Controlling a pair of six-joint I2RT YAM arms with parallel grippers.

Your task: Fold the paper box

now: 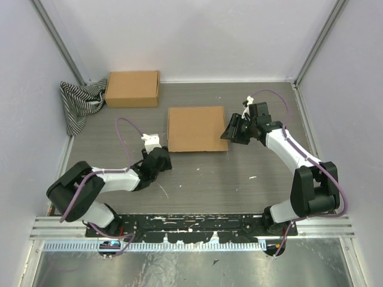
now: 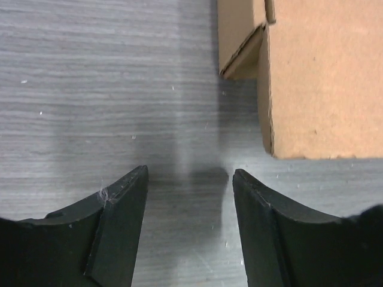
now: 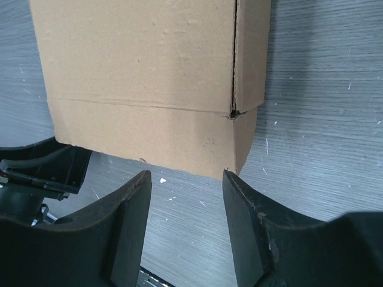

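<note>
The paper box (image 1: 196,128) lies in the middle of the table, a flat brown cardboard shape with its lid down. My left gripper (image 1: 163,159) stands open just off the box's near left corner and holds nothing. In the left wrist view the box (image 2: 323,78) fills the upper right, beyond that gripper (image 2: 189,176), and a side flap (image 2: 242,57) gapes a little. My right gripper (image 1: 231,129) is open at the box's right edge. The right wrist view has the box (image 3: 149,66) just past its open gripper (image 3: 187,176), with nothing between the fingers.
A second, fully formed brown box (image 1: 132,88) sits at the back left beside a black-and-white striped cloth (image 1: 81,101). Pale walls close in the table on three sides. The left arm's wrist (image 3: 42,170) shows at the lower left of the right wrist view.
</note>
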